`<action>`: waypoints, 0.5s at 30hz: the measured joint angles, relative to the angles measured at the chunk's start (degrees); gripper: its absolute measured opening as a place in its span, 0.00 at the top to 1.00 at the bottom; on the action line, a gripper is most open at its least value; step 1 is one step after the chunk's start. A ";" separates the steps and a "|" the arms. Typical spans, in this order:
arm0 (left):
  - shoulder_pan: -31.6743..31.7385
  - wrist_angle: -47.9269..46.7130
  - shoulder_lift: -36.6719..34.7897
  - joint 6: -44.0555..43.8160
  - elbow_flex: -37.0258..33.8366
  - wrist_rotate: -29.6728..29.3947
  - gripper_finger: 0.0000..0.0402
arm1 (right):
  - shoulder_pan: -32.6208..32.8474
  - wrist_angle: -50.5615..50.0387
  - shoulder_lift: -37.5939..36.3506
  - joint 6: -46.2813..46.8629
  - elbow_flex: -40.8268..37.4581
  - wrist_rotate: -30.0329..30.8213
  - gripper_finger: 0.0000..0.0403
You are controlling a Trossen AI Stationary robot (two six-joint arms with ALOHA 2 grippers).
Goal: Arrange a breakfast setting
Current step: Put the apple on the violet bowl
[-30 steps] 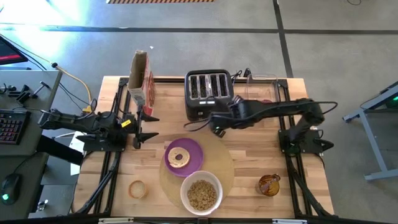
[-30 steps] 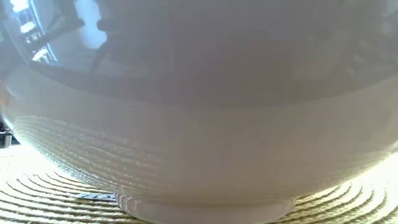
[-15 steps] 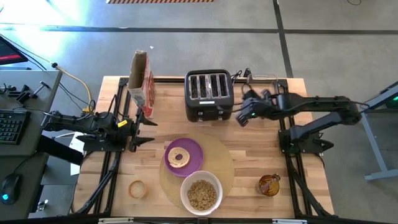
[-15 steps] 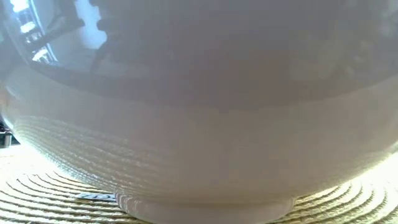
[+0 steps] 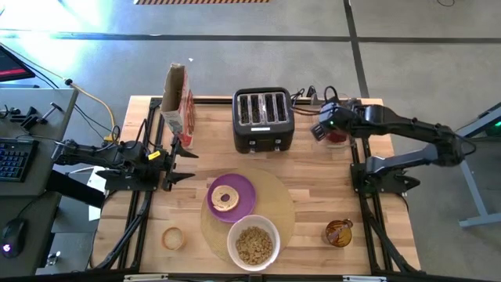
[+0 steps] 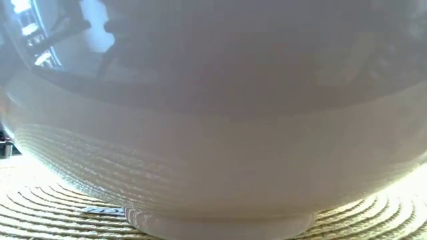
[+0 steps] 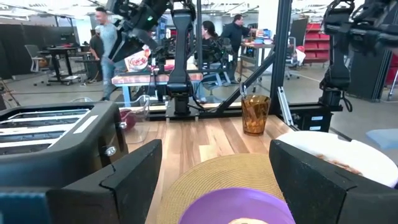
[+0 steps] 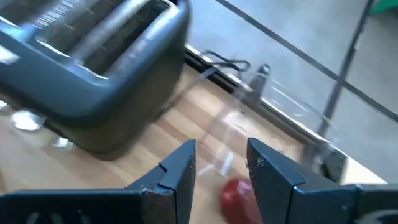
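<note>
The left tool waits at the worktop's left side, fingers spread apart, facing the round tan mat that carries the purple plate with its bagel and the white bowl of cereal. The amber cup stands near the front right. Past the toaster, the right tool hovers with fingers apart over the red fruit at the back right.

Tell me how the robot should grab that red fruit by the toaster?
Probably from above, pinching the red fruit across its round middle. It lies inside a clear container whose walls block the sides, and the right gripper already hangs over it, open.
</note>
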 joint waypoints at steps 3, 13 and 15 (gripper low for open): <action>0.00 0.00 0.00 0.00 0.00 0.00 0.29 | -3.31 -3.75 0.11 -1.98 0.00 -2.00 0.69; 0.00 -0.02 0.00 0.00 0.00 0.00 0.29 | -13.14 -11.24 0.09 -12.00 0.00 -13.30 0.69; 0.00 0.00 0.00 0.00 0.00 0.00 0.29 | -14.60 -11.60 0.09 -14.11 0.00 -14.37 0.69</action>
